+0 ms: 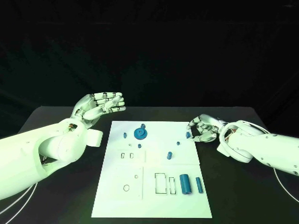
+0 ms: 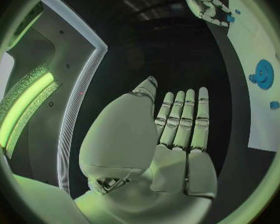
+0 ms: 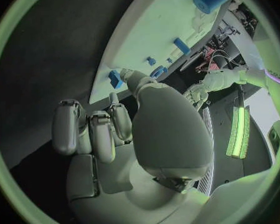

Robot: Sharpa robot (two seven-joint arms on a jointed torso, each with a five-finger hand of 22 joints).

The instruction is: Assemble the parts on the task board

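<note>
Head view: right hand (image 1: pixel 204 129), fingers curled and holding nothing, sits just beside a small blue peg (image 1: pixel 188 135) at the task board (image 1: pixel 123 186) edge, nearer than the raised, empty left hand (image 1: pixel 100 105).

We are seeing a black table (image 1: pixel 68 186) lying under everything, with a dark backdrop (image 1: pixel 149 51) hanging behind its far edge.

A greenish light falls on the white task board (image 1: pixel 153 186), which stands bright against dim, black surroundings, while both wrist views bend straight edges strongly toward their rims.
</note>
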